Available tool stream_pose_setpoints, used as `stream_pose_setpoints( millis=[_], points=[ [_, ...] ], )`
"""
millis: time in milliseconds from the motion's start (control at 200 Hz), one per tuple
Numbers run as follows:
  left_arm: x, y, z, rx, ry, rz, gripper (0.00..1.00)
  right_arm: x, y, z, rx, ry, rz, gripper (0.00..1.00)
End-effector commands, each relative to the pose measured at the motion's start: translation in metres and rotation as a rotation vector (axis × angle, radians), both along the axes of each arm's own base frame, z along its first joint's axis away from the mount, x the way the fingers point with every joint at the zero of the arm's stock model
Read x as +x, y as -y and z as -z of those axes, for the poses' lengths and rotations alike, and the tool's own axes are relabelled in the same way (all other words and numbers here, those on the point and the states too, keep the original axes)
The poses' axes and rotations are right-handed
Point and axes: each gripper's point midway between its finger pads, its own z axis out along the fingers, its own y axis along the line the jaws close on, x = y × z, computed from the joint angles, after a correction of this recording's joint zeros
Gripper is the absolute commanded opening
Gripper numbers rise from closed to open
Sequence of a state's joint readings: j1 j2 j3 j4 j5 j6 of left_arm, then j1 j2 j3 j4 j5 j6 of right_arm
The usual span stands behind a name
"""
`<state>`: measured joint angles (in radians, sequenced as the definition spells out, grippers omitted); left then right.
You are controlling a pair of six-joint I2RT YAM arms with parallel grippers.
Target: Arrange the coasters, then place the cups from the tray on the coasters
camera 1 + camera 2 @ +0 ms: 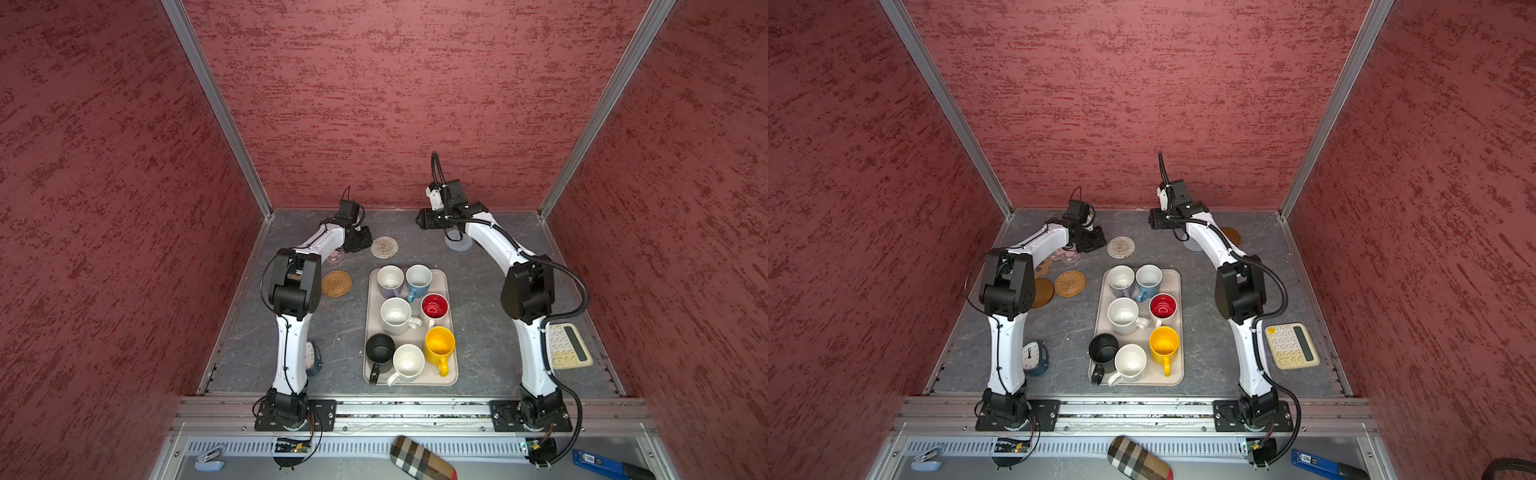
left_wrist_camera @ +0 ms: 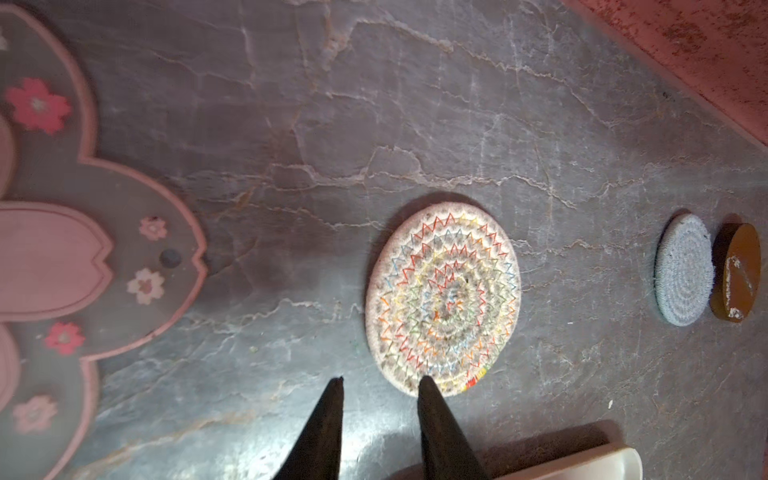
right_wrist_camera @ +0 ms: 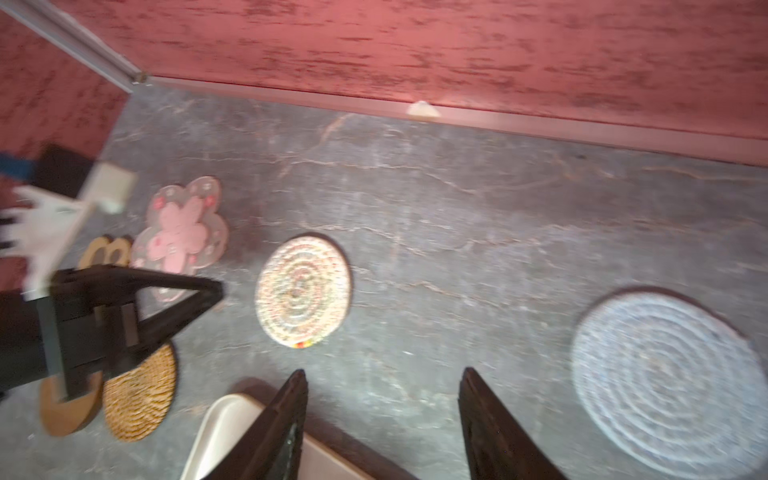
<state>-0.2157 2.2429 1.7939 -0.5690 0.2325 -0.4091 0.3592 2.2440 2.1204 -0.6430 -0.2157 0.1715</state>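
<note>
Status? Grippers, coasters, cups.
Left gripper open, empty, tip at whitish woven coaster. Right gripper open, empty, over bare table. Seven cups on tray, none placed. Nothing in the way.

We see three walls (image 1: 395, 104) of mottled dark-red plaster, joined by bare aluminium posts (image 1: 217, 104). Below lies a grey, veined, stone-look desk (image 1: 478, 266), edged in front by a metal rail (image 1: 415, 409). The light is soft and even.

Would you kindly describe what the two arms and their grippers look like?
Both the left arm and right arm have smooth white links, bulky black joint housings and black base plates. A thin black cable runs along the left one; a thick corrugated black hose loops beside the right. The left gripper and right gripper have dark fingers tapering to points.
</note>
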Motion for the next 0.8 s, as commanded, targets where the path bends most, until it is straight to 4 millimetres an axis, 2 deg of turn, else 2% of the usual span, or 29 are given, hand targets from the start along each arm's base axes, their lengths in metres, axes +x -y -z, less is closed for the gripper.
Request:
stream_pose_setpoints(
  millis=[0,130,311,476,651,797],
  points=[
    [0.011,0.007,0.013,-0.058,-0.007,0.008,0.32,0.000,-0.005,0.001,0.015,-0.008,-0.027,0.60],
    [0.019,0.013,0.018,-0.076,-0.006,0.008,0.32,-0.006,-0.018,-0.002,0.017,-0.004,-0.052,0.60],
    [0.024,0.026,0.024,-0.102,-0.009,0.020,0.32,-0.012,-0.024,-0.002,0.012,-0.005,-0.065,0.60],
    [0.025,0.050,0.025,-0.135,0.011,0.049,0.32,-0.015,-0.025,-0.004,0.016,-0.001,-0.071,0.60],
    [0.023,0.084,0.029,-0.149,0.007,0.099,0.32,-0.018,-0.026,-0.003,0.013,-0.010,-0.072,0.61],
    [0.023,0.094,0.031,-0.177,0.012,0.085,0.31,-0.019,-0.024,-0.002,0.006,-0.020,-0.064,0.61]
  ],
)
